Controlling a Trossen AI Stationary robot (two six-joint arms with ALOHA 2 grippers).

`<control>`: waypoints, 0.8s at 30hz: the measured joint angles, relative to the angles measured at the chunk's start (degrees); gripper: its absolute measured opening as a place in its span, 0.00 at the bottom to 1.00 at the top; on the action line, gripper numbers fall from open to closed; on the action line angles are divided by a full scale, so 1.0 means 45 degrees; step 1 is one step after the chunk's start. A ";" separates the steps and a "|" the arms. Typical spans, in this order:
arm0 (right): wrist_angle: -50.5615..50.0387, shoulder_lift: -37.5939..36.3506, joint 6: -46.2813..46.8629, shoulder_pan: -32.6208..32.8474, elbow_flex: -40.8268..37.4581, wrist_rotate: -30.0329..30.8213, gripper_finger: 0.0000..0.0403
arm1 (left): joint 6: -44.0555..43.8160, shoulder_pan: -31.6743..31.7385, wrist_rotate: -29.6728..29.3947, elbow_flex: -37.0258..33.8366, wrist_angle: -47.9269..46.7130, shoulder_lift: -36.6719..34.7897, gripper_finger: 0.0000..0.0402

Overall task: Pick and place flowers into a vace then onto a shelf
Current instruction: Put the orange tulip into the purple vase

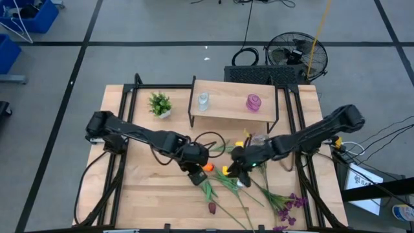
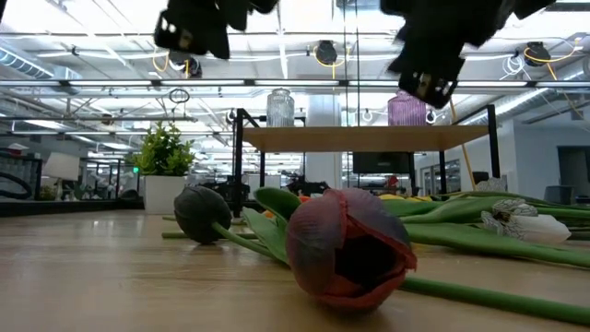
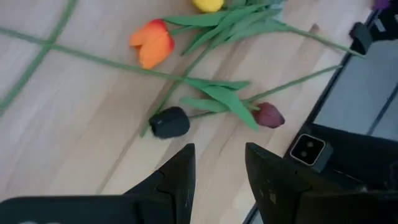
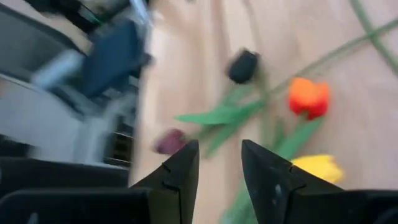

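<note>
Loose flowers lie on the tabletop [image 1: 149,188] with their stems crossing: an orange tulip [image 3: 152,45], a black bud [image 3: 169,121], a dark red tulip [image 3: 268,115], a yellow head [image 4: 317,167] and purple sprays [image 1: 289,206]. My left gripper [image 3: 219,163] hovers open above the black bud and the dark red tulip, holding nothing. My right gripper [image 4: 219,165] hovers open above the same cluster, near the yellow head, also holding nothing. A clear vase [image 1: 202,100] and a purple vase [image 1: 253,102] stand on the shelf [image 1: 226,110].
A small potted plant [image 1: 159,103] stands at the far left of the table, beside the shelf. In the high view the two grippers [image 1: 194,171] [image 1: 236,169] are close together over the middle of the table. Black frame rails [image 1: 119,129] run along both table sides.
</note>
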 joint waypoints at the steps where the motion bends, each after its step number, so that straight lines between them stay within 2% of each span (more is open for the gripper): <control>1: 0.0018 0.0508 -0.0223 -0.0002 0.0252 0.0008 0.29 | -0.0096 -0.0044 -0.0079 0.0000 -0.0185 -0.0204 0.36; 4: -0.0429 0.1930 -0.1006 -0.0002 0.0809 0.0212 0.29 | -0.0490 -0.0155 -0.0414 0.0005 -0.0415 -0.0776 0.36; 10: -0.0601 0.3750 -0.2065 -0.0095 0.1435 0.2628 0.29 | -0.0996 -0.0500 -0.1343 -0.0010 -0.0598 -0.1716 0.36; 17: -0.0146 0.4636 -0.2340 -0.0240 0.1601 0.1943 0.29 | -0.1021 -0.0825 -0.2288 -0.0005 -0.0615 -0.2303 0.36; 24: -0.0241 0.5156 -0.2271 -0.0271 0.1615 0.2645 0.29 | -0.0843 -0.1072 -0.2562 -0.0005 -0.0633 -0.2349 0.36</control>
